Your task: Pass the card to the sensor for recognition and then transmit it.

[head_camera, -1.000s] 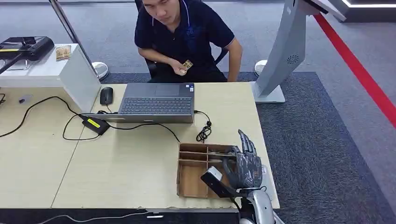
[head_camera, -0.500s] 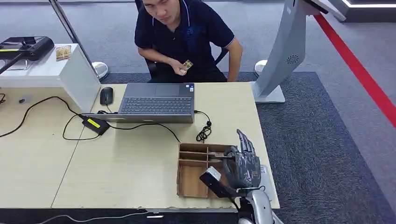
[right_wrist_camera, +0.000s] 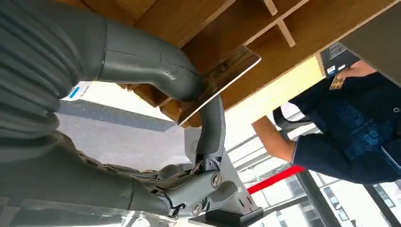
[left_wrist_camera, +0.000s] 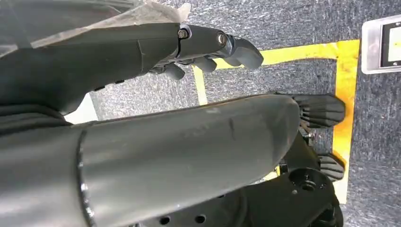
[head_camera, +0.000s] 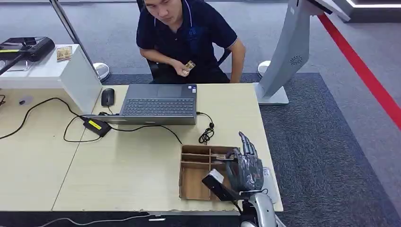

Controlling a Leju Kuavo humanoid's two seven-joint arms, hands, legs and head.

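Note:
A brown card (right_wrist_camera: 222, 80) stands on edge in the divided wooden tray (head_camera: 191, 184) near the table's front right corner. My right hand (head_camera: 247, 168) is over the tray's right side. In the right wrist view its thumb (right_wrist_camera: 151, 68) presses on the card's face and a dark finger (right_wrist_camera: 210, 127) lies behind the card, so the card is pinched while still at the tray (right_wrist_camera: 302, 33). The card (head_camera: 220, 156) is a thin strip beside the hand. My left hand (left_wrist_camera: 208, 45) hangs over the floor, fingers apart and holding nothing.
A person (head_camera: 189, 33) sits across the table holding a small card (head_camera: 189, 65). A laptop (head_camera: 158, 101), a mouse (head_camera: 108, 96) and cables lie mid-table. A black device (head_camera: 26, 47) and another card (head_camera: 64, 53) sit on a white box at far left. A grey kiosk stand (head_camera: 288, 52) rises at right.
My right hand has shifted slightly toward the tray; its fingertips sit a little lower. Nothing else has moved.

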